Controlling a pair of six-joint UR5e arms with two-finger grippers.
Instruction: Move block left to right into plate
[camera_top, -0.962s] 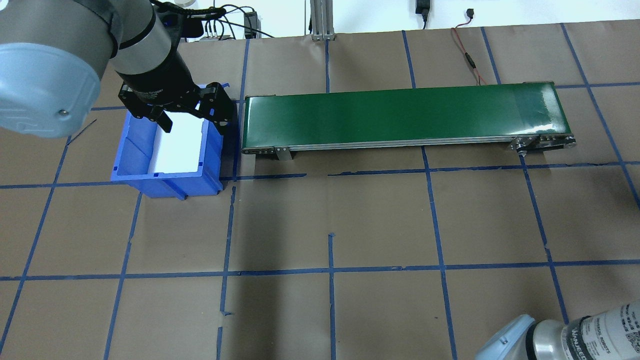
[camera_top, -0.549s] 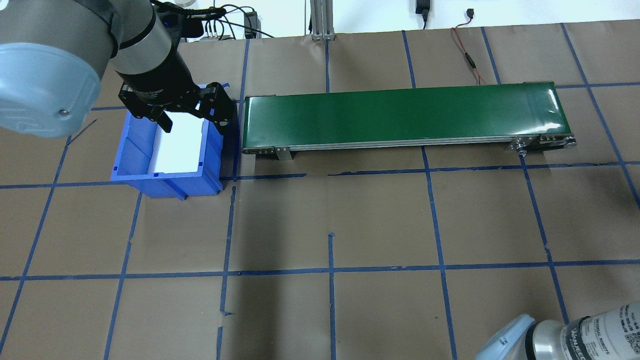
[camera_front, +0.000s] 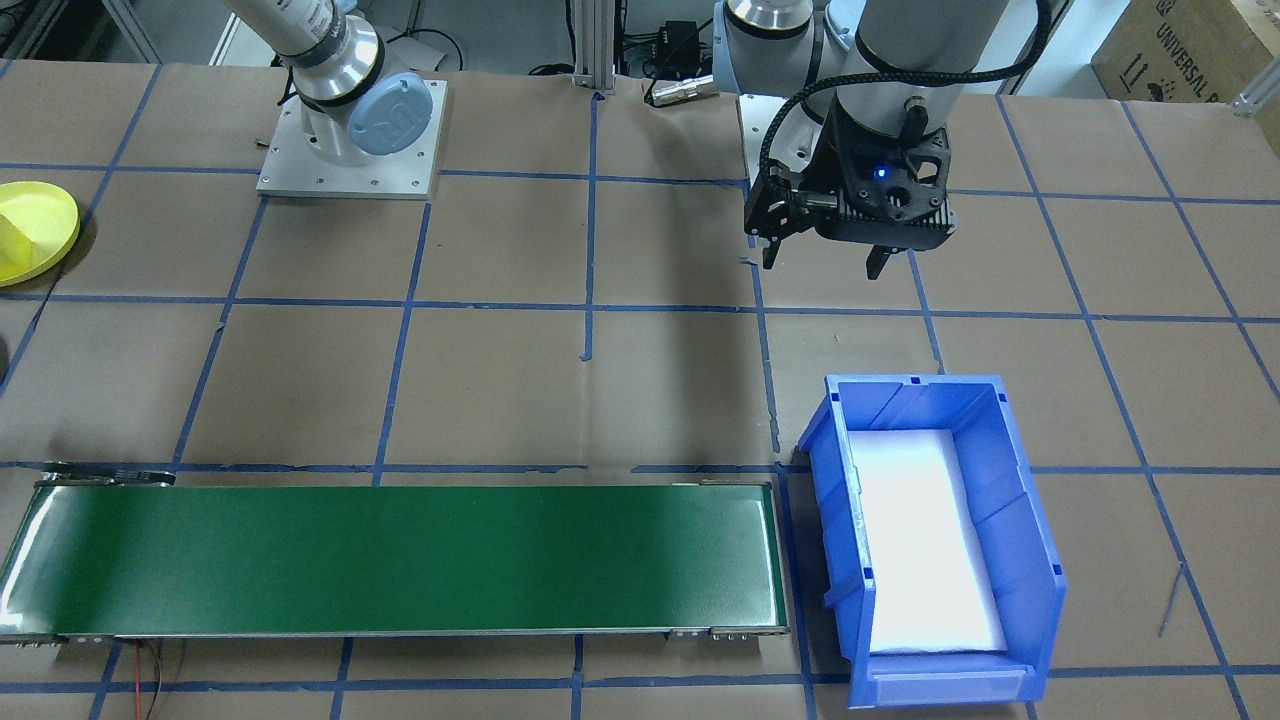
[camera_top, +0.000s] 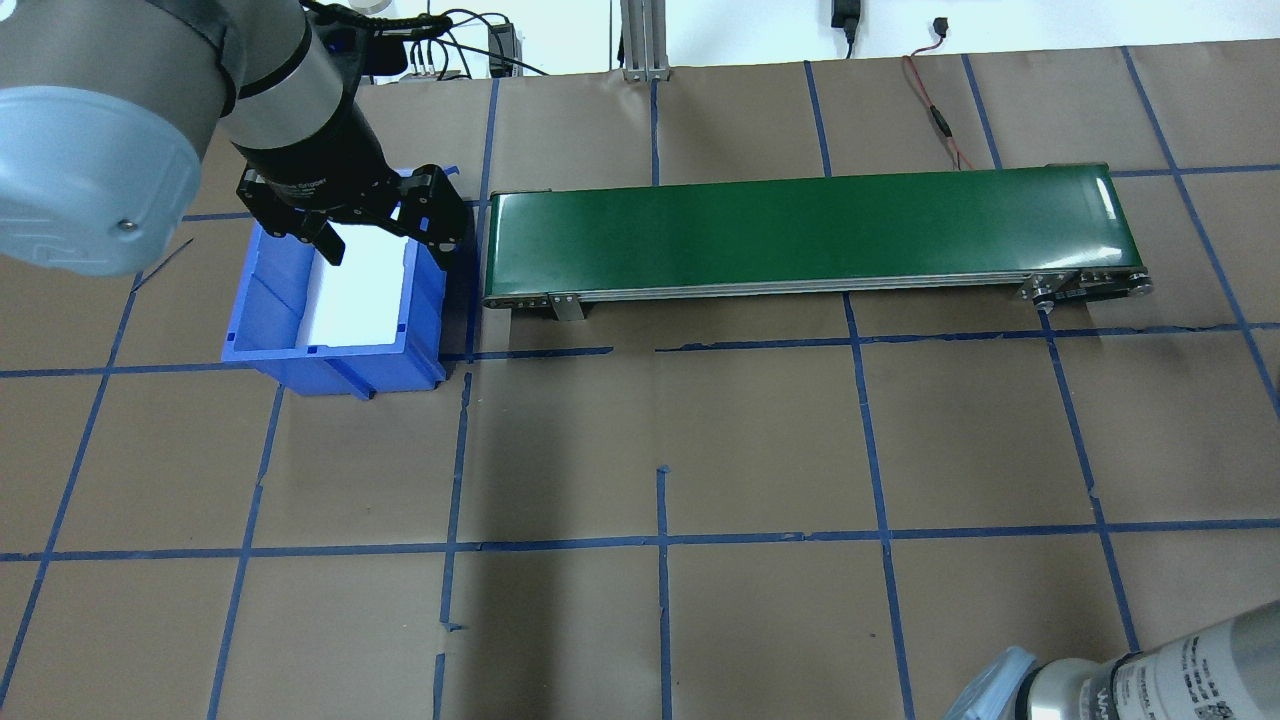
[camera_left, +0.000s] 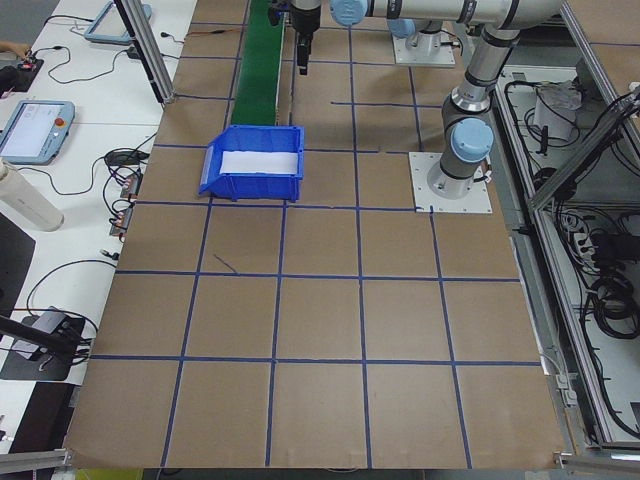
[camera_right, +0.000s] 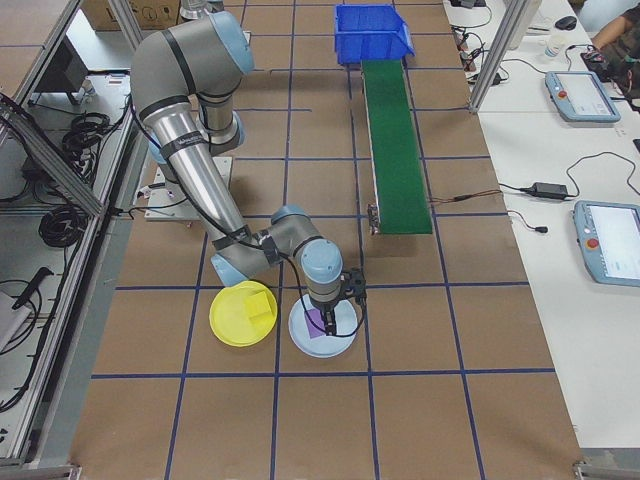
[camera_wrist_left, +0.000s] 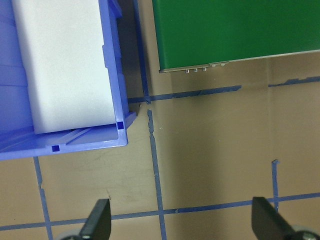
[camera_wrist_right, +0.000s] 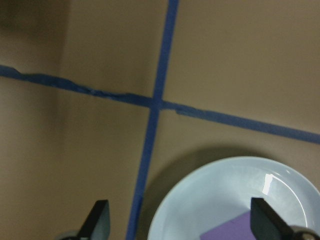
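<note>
Long green conveyor belt (camera_top: 810, 232) lies along the far side of the brown paper-covered table (camera_top: 760, 430) with its blue tape grid. Open blue plastic bin (camera_top: 335, 300) with a white foam liner sits just beside the belt's end on the robot's left.

Left gripper (camera_top: 375, 232) hangs over bare table beside the bin, jaws spread wide, nothing between them. Left wrist view confirms: both fingertips (camera_wrist_left: 100, 217) far apart over bare paper, bin corner and belt end above them in the frame.

Small round bright yellow plastic plate (camera_right: 243, 313) rests on the table at the robot's right end, with a yellow foam cube (camera_right: 261, 305) already in it. Touching or nearly touching it sits a pale blue round plate (camera_right: 322, 330) holding a purple foam block (camera_right: 318, 322).

Right gripper (camera_right: 335, 318) is raised over the pale blue plate, moving up and away from the purple block. Right wrist view shows fingertips (camera_wrist_right: 97, 217) set wide, the purple block's corner (camera_wrist_right: 227, 227) between them at the bottom edge; they are not touching it.

Overhead view cuts off both plates and shows only the right arm's wrist at the lower corner. Front-facing view catches the yellow plate (camera_front: 50, 215) half cropped at its edge; the pale blue plate is out of that frame. Left-end view shows the bin and belt small and the far plates not at all.
</note>
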